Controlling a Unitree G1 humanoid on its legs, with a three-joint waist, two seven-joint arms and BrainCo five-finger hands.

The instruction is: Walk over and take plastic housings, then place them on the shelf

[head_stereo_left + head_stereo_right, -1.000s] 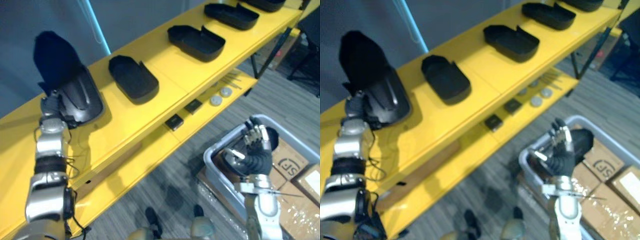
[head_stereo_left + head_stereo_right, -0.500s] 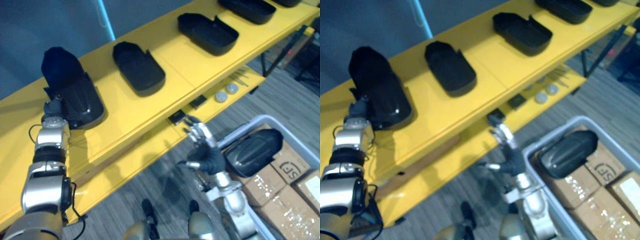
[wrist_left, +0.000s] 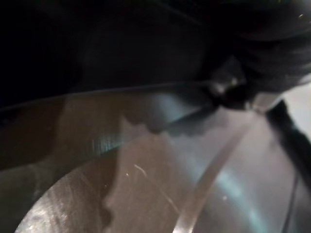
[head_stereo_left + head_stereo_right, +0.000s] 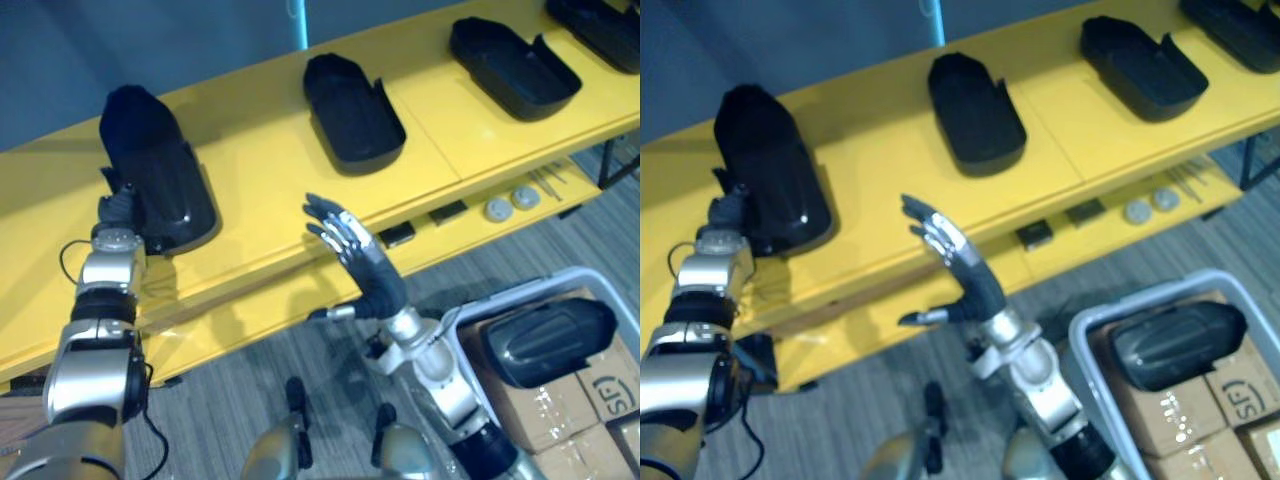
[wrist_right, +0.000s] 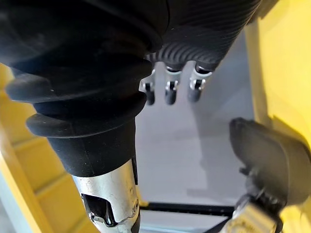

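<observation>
Housing point(image 4: 155, 180) of black plastic lies leftmost on the yellow shelf point(image 4: 260, 170). The left hand point(image 4: 114, 207) is at its near end, and I cannot tell its grip. The right hand point(image 4: 352, 258) hovers before the shelf, fingers spread, empty. Another housing point(image 4: 545, 340) lies in the grey bin point(image 4: 455, 322), by printed boxes point(image 4: 605, 385).

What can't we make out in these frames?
- Left hand: grasp on leftmost housing unreadable; housing hides it in eye views, wrist view too dark and close.
- Rightmost housing: cut off by eye views' edge.
- Small parts on lower shelf: too small to identify.
</observation>
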